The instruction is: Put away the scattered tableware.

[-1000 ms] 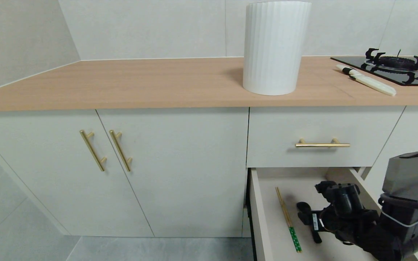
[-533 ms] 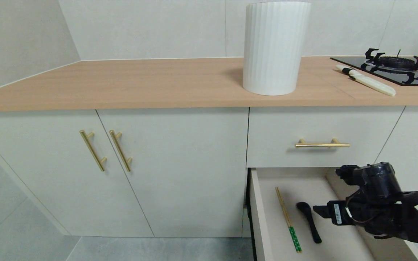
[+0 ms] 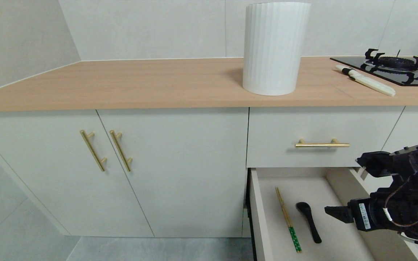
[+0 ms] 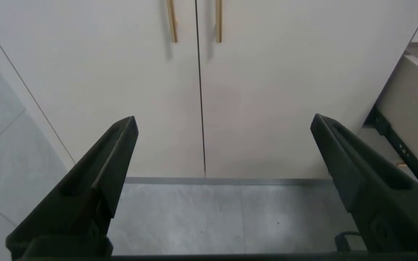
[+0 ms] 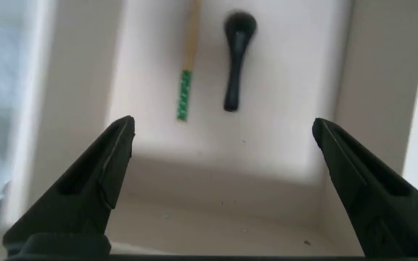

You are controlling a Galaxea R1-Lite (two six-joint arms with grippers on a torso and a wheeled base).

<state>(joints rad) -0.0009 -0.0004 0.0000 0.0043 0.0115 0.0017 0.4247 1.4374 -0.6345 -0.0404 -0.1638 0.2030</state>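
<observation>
Here, our left fingers [image 4: 93,188] and right fingers [image 5: 93,181] gape wide, empty; the knife [image 3: 367,80] seems light, stiff, slick: pinch across its width.

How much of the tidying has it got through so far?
Done: the chopsticks and black spoon lie in the open drawer. In hand: nothing; the right gripper hangs open above that drawer. Left: probably the knife on the counter by the stove, then shutting the drawer.

Matt wood-grain counter [image 3: 140,83], gold metal handle [image 3: 322,145], smooth blk spoon [image 3: 309,223], wooden chopsticks [image 3: 287,219].
</observation>
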